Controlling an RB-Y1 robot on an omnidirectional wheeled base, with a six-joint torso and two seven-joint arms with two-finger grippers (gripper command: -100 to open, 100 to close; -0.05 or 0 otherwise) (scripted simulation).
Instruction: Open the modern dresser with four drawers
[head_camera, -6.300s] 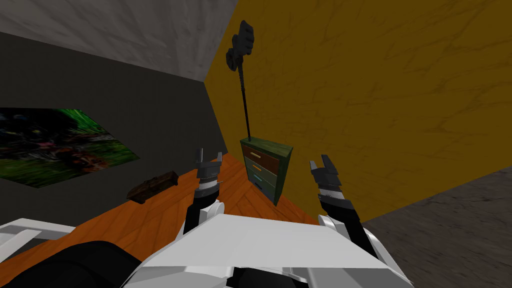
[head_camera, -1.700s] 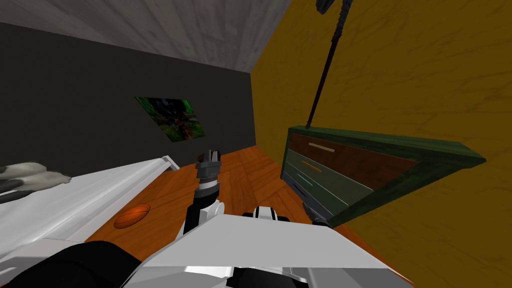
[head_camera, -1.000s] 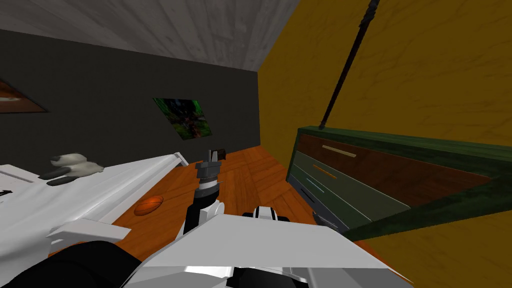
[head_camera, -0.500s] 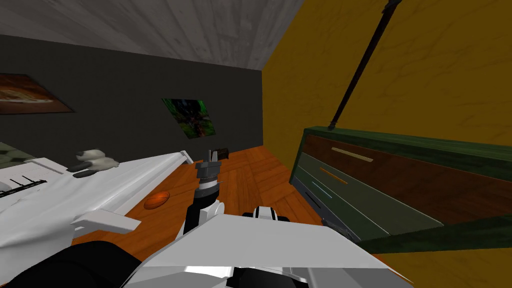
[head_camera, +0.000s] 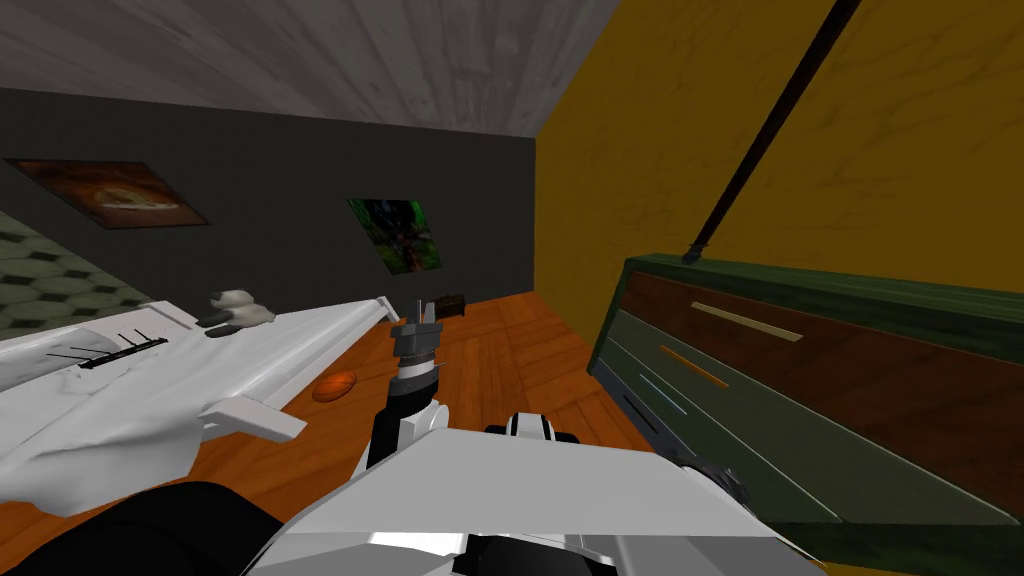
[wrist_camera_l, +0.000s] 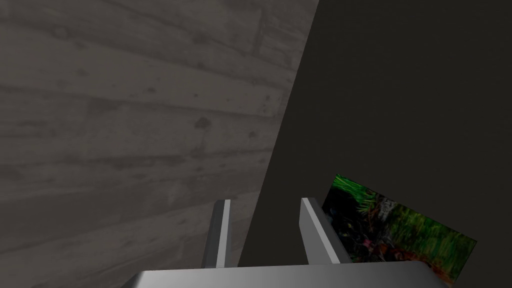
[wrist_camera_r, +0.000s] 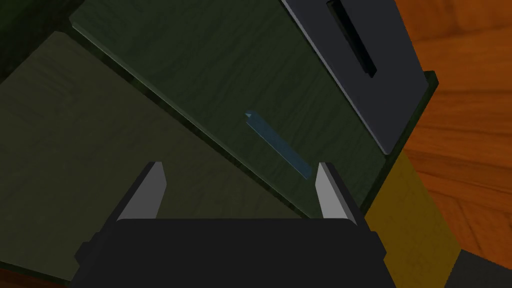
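Note:
The dresser (head_camera: 850, 300) stands against the yellow wall on my right, with a dark green frame and four shut drawers. Top to bottom they are brown, olive, green and dark slate. My right gripper (wrist_camera_r: 240, 192) is open, low in front of the dresser and close to it. The green drawer's blue bar handle (wrist_camera_r: 277, 144) lies just ahead of the fingers, nearer one fingertip (wrist_camera_r: 327, 187) and untouched. The slate bottom drawer (wrist_camera_r: 395, 85) has a slot handle. My left gripper (head_camera: 418, 325) is raised over the floor, fingers (wrist_camera_l: 315, 230) apart and empty.
A white bed (head_camera: 200, 370) takes up the left side. An orange ball (head_camera: 334, 386) lies on the wooden floor beside it. A small dark box (head_camera: 450, 304) sits by the far dark wall. A black lamp pole (head_camera: 770, 130) rises from the dresser's far end.
I have moved closer to the dresser and turned, so it looms larger on the right and more of the bed shows. My left arm keeps its pose, but the right one is now lower.

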